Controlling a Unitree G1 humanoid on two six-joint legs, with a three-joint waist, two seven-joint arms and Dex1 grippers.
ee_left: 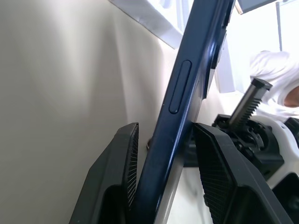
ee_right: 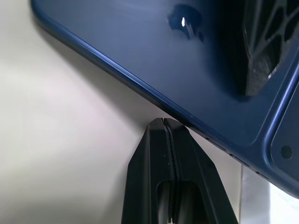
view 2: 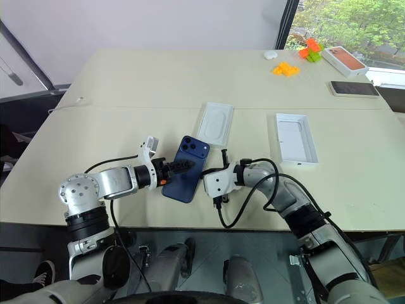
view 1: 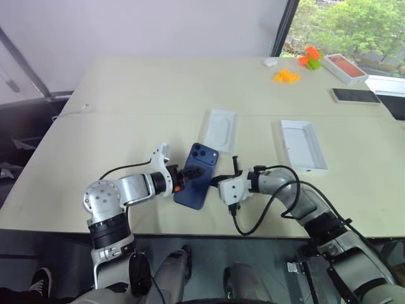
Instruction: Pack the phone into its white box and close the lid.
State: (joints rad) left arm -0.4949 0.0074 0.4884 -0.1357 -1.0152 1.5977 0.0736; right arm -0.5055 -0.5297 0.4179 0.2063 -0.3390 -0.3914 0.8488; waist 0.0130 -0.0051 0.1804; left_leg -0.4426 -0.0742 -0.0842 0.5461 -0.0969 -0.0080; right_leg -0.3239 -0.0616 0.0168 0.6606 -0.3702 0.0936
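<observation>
Daylight enters through the window [view 1: 342,25] beyond the desk's [view 1: 139,95] far right corner, leaving the pale top bright and evenly lit. Shadows beside the phone [view 1: 197,175] are soft. Close up, its glossy back [ee_right: 154,60] carries a small glare spot and blurred edges.

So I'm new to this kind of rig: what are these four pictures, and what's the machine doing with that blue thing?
It is a humanoid robot with two arms. Two pictures look down from its head; the other two come from cameras on its wrists. The left gripper has its two black fingers on either side of the phone, a dark blue handset held roughly flat above the table. The right gripper is shut, its tip at the phone's opposite edge. Beyond lie the white box and the lid, both open side up. Far right: an orange-topped box, a black phone and orange toy blocks.
</observation>
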